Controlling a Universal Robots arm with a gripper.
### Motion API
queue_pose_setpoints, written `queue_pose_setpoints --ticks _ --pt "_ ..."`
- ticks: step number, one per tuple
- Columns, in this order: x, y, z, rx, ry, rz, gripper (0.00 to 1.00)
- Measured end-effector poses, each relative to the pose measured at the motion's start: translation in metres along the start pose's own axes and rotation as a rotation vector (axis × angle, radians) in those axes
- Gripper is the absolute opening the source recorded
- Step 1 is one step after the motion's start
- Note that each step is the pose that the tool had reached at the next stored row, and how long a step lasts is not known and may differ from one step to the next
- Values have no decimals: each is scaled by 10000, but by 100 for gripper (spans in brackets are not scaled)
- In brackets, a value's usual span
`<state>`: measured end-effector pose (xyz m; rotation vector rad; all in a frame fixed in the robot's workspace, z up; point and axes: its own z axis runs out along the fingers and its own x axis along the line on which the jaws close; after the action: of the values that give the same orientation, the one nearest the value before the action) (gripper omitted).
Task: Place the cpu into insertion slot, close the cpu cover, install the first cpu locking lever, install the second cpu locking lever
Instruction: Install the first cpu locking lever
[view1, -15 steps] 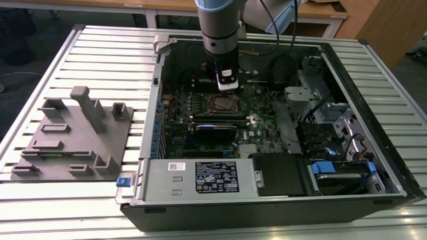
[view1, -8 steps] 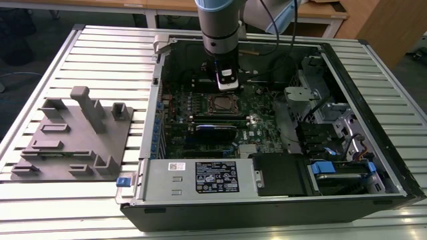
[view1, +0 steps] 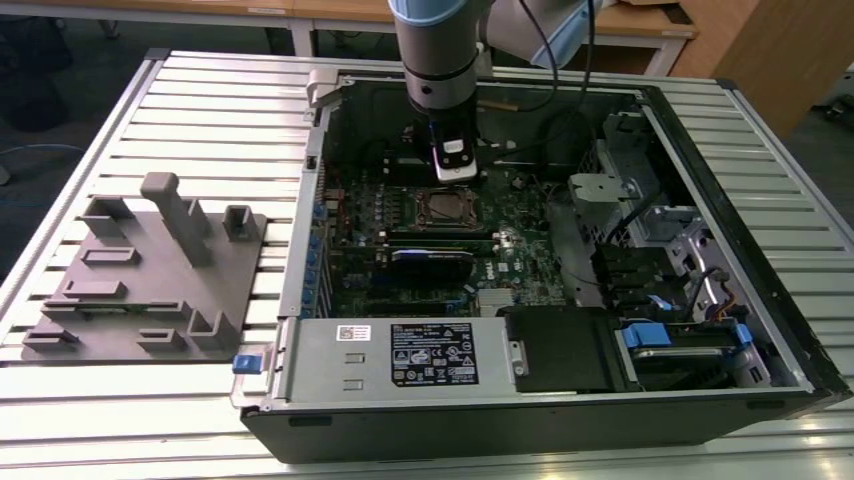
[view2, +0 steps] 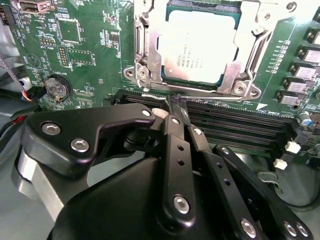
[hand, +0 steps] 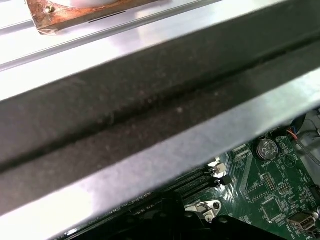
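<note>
**Processor fitted, levers pending:** Inside an open computer case (view1: 534, 435) on a slatted metal bench (view1: 200, 110), work on the processor socket looks well advanced. Nearest the exterior camera, at 6 o'clock of the motherboard, sits a labelled metal cage (view1: 334, 350). Past it, mid-board, lies the insertion slot (view1: 447, 208), with the gripper (view1: 455, 170) poised at its 12 o'clock. In the second wrist view the cpu (view2: 197, 47) is seated in the slot and the cpu cover (view2: 144, 42) lies flat over its edges. The jaws are drawn together, tips against a thin wire locking lever (view2: 152, 94) along the socket's edge; whether they pinch it cannot be told. On this evidence two steps are done and both levers are yet to be latched.
</note>
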<state>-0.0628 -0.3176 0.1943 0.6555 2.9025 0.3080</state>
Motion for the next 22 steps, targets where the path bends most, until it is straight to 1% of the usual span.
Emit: queue_pose_setpoints --ticks 6,11,17,22 --pt "-2 -1 -1 119 -52 -24 11" --pt "-2 0 -3 122 -53 -25 11" --pt "-7 13 -56 119 -54 -25 11" --pt "6 36 -53 120 -54 -25 11"
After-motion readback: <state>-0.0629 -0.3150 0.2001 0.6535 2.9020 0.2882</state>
